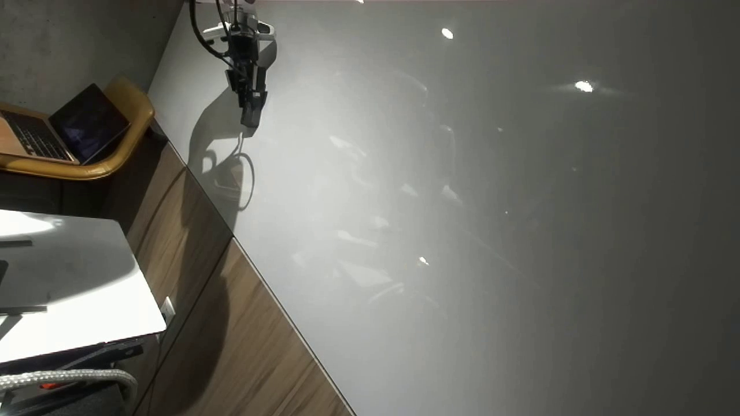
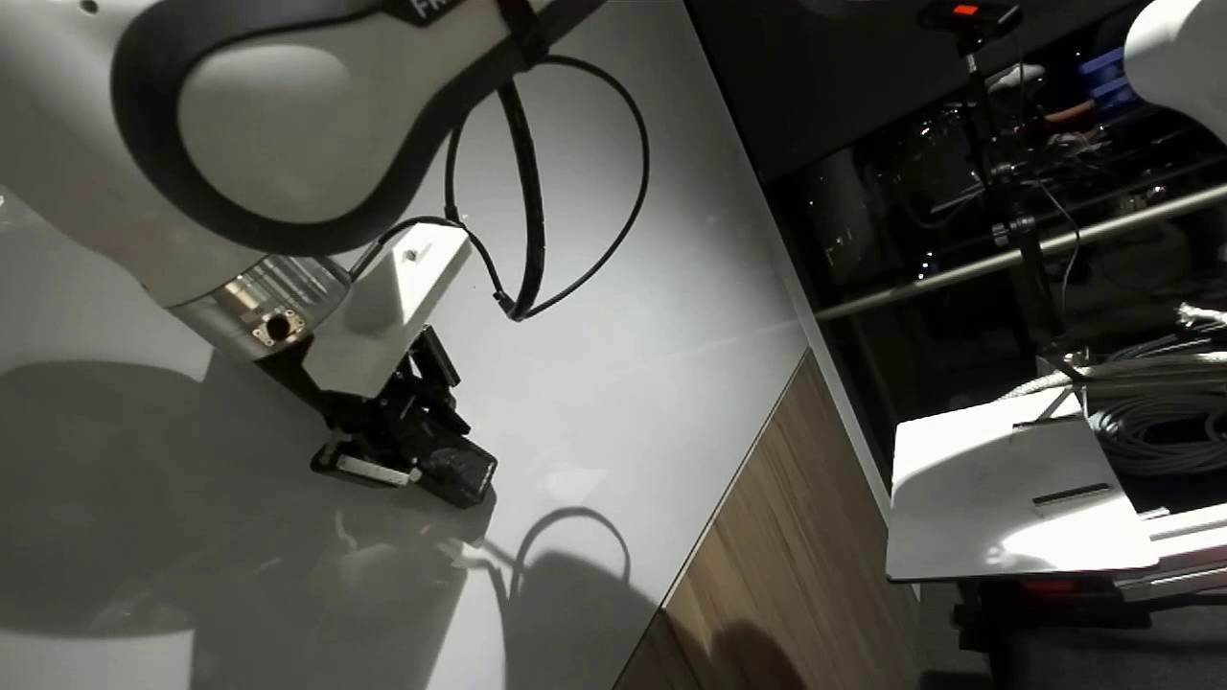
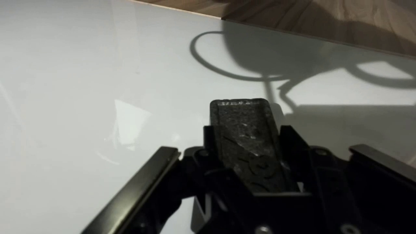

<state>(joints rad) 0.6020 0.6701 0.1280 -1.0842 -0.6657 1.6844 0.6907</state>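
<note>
Dark block (image 3: 244, 120) between gripper (image 3: 248, 139) jaws

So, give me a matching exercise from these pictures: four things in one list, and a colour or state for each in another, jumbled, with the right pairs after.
Things:
1. block
2. laptop
3. chair
4. wood panel

Colours and states:
A. folded open
B. streaky brown
C. clasped in the tool
D. mustard yellow

Right pairs: 1-C, 2-A, 3-D, 4-B.
</note>
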